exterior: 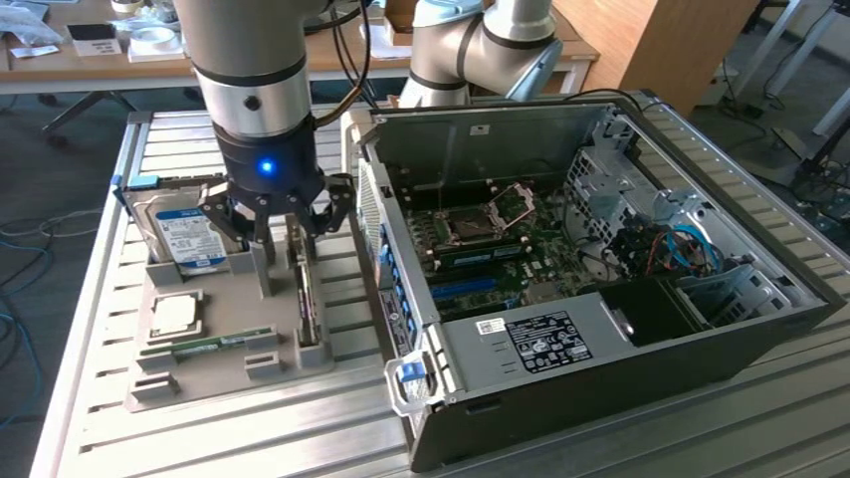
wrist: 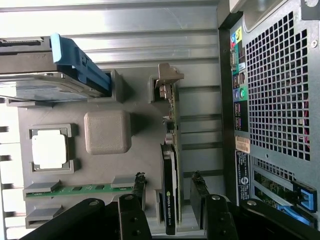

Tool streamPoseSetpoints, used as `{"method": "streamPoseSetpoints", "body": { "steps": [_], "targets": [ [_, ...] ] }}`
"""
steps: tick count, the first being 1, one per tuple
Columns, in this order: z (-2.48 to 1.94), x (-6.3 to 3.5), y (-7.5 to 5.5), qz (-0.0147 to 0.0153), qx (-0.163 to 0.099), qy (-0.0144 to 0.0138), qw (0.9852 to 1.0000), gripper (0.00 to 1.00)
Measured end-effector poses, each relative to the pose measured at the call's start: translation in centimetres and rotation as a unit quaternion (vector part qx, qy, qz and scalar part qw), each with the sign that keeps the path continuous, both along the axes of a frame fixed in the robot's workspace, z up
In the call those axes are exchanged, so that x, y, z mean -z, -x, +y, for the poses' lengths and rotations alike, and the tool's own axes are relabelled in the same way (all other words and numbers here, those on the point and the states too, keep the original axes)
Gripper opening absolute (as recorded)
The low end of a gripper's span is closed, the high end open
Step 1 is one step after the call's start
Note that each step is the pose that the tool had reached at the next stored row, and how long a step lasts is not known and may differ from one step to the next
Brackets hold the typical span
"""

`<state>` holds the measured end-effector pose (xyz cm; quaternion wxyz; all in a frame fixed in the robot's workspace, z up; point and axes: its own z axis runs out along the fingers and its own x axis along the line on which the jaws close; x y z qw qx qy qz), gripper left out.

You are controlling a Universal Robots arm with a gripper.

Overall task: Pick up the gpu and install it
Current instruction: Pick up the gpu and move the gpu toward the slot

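Note:
The gpu [exterior: 306, 299] is a thin black card standing on edge in a slot of the grey holder [exterior: 213, 383]. In the wrist view the gpu [wrist: 170, 205] shows a black cover with a green logo, and its silver bracket [wrist: 167, 82] sits at the far end. My gripper [exterior: 283, 229] hangs just over the card. Its two fingers straddle the card's near end, one finger [wrist: 139, 182] on each side, with a small gap to the card. The gripper [wrist: 168, 184] is open and holds nothing.
On the same holder [wrist: 140, 115] stand a hard drive [exterior: 183, 237] with a blue-white label, a processor chip [exterior: 175, 314] and a green memory stick [exterior: 213, 346]. The opened computer case [exterior: 598, 249] lies close on the exterior view's right, its motherboard [exterior: 492, 249] exposed.

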<state>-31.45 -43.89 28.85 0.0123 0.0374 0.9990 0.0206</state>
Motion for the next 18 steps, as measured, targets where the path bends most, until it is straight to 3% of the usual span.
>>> {"method": "streamPoseSetpoints", "body": {
  "steps": [12, 18],
  "targets": [
    [0.00, 1.78, 0.0, -0.0001, 0.000, 0.0005, 1.0000, 0.49],
    [0.00, 1.95, -0.2, -0.0001, 0.000, 0.0042, 1.0000, 0.49]
  ]
}}
